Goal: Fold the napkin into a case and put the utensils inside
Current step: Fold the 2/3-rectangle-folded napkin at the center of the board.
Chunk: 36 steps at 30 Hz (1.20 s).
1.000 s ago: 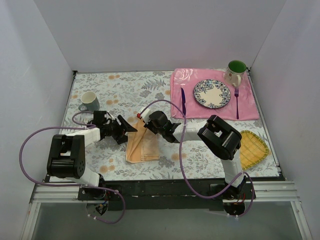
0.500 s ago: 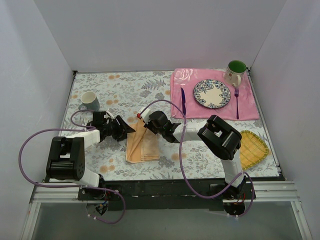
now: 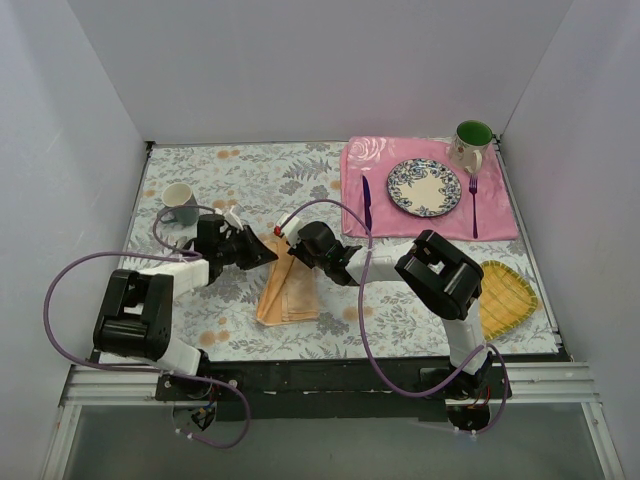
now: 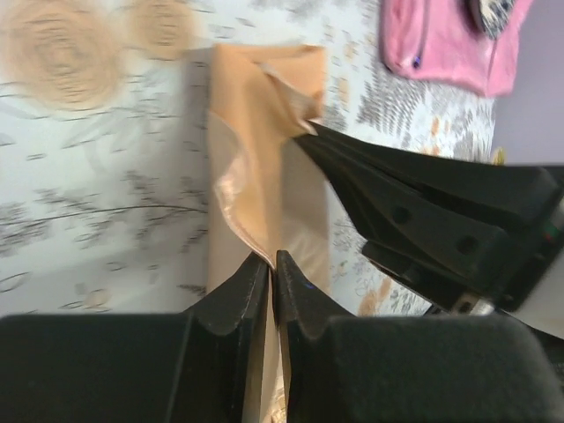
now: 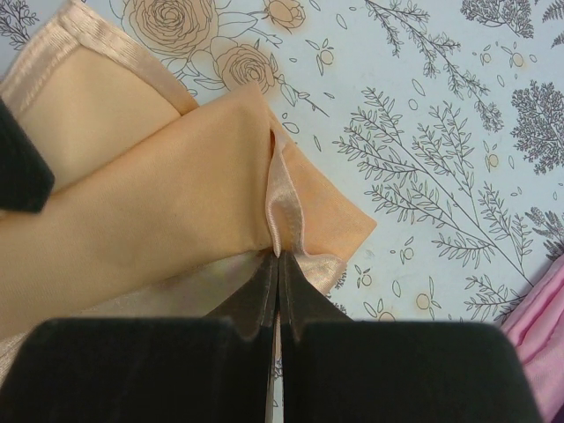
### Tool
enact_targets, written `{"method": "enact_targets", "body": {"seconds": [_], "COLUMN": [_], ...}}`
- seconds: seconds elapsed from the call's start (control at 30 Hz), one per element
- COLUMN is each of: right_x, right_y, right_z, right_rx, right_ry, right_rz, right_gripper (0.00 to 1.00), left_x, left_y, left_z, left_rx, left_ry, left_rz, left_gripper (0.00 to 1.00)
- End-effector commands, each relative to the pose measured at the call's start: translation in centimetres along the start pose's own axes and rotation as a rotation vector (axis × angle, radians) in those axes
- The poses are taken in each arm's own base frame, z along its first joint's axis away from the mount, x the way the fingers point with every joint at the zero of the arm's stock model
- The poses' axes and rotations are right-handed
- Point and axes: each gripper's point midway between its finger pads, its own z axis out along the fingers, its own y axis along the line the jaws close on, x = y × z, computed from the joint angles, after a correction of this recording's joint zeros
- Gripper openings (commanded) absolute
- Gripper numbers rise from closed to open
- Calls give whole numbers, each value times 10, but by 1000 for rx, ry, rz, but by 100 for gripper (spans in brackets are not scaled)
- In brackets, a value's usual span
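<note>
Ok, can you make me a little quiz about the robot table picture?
1. True or false: the slim purple fork already lies inside the peach-orange cloth napkin.
2. In the top view, what lies just left of the round blue-patterned plate? A) slim dark purple knife; B) yellow woven mat; C) grey mug.
3. Fill in: the left gripper and right gripper are both shut on the ____.
Key: 1 false; 2 A; 3 napkin.
</note>
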Motion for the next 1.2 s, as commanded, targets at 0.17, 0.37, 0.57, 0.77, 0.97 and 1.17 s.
{"method": "enact_targets", "body": {"seconds": [0.17,0.37,0.57,0.77,0.97,1.17], "right_x": [-20,-19,-19,-22,-22,-21], "right_y": [-1,-1,0,0,-1,-4], "right_z": [4,3,4,3,1,0], "right_rx": [5,2,-5,-4,-2,-3], "right_ry": [-51,-48,-46,-49,-47,-36], "right_rz": [33,35,47,49,56,77], "right_gripper": [1,1,1,1,1,1], "left_x": [17,16,14,17,28,38], "left_y": [-40,-32,-38,-51,-27,-10], "left_z": [17,35,42,37,51,63], "left_rx": [96,79,111,179,96,51], "left_ry": [42,67,75,73,130,176], "left_rz": [176,188,162,164,104,39], "left_gripper": [3,3,3,3,3,4]}}
